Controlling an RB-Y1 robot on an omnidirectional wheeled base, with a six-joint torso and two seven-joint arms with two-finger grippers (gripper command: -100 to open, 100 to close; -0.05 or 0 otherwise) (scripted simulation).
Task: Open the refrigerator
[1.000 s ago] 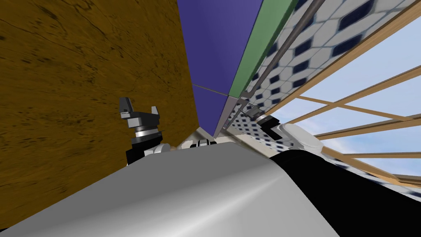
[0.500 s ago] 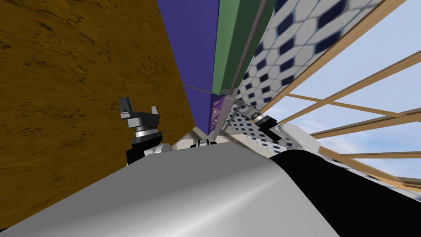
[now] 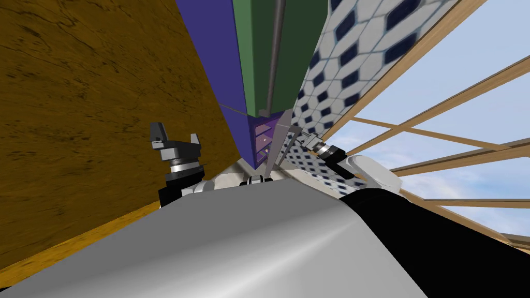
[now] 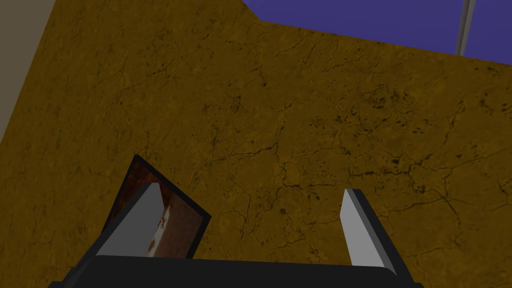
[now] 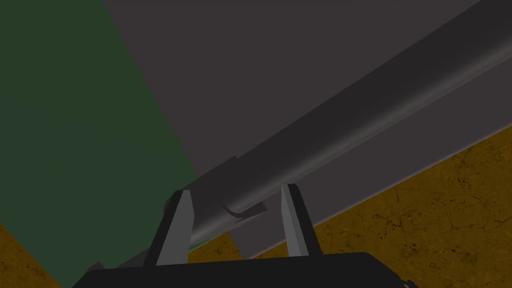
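Note:
The refrigerator has a purple body (image 3: 212, 46) and a green door (image 3: 259, 62) with a long grey handle bar (image 3: 276, 51). Below the green door a grey panel (image 3: 278, 139) stands swung out, and purple inner shelves (image 3: 261, 137) show in the gap. My right gripper (image 3: 305, 137) is at that panel. In the right wrist view my right gripper (image 5: 235, 220) is partly open at the end of a grey handle bar (image 5: 325, 135), which runs slantwise behind the fingers. My left gripper (image 3: 173, 139) is raised at my left, and in the left wrist view my left gripper (image 4: 250, 220) stands open and holds nothing.
A brown mottled wall (image 3: 93, 103) stands close on my left, right up against the refrigerator. A blue-and-white tiled wall (image 3: 352, 57) and a window with wooden bars (image 3: 455, 129) lie to the right.
The green door face has turned wider toward me and the gap with the shelves has opened up. My right fingers have closed in on the handle. The head view has shifted a little.

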